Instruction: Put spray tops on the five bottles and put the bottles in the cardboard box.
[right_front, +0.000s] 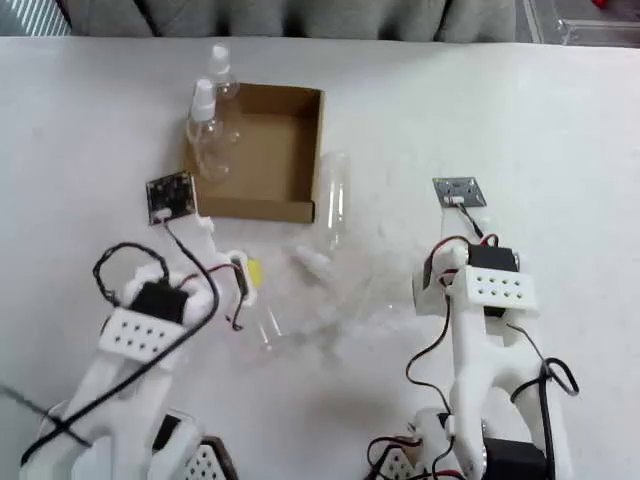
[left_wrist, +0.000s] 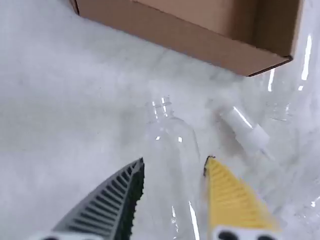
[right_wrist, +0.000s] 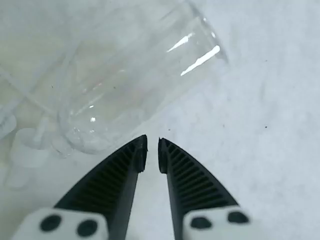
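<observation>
Where clear plastic blurs into the white table (right_front: 560, 120), outlines near the box (right_front: 270, 140) are hard to trace. One bottle (left_wrist: 170, 135) lies between the spread fingers of my left gripper (left_wrist: 174, 161), neck toward the box, spray top (left_wrist: 245, 131) beside it. A second bottle (right_wrist: 135, 85) lies just ahead of my nearly closed, empty right gripper (right_wrist: 151, 147).

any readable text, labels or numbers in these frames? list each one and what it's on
No readable text in any view.
cardboard box: plain, no print or label on the walls in view.
clear bottles: no labels.
circuit boards on the arms: any markings are too small to read.
</observation>
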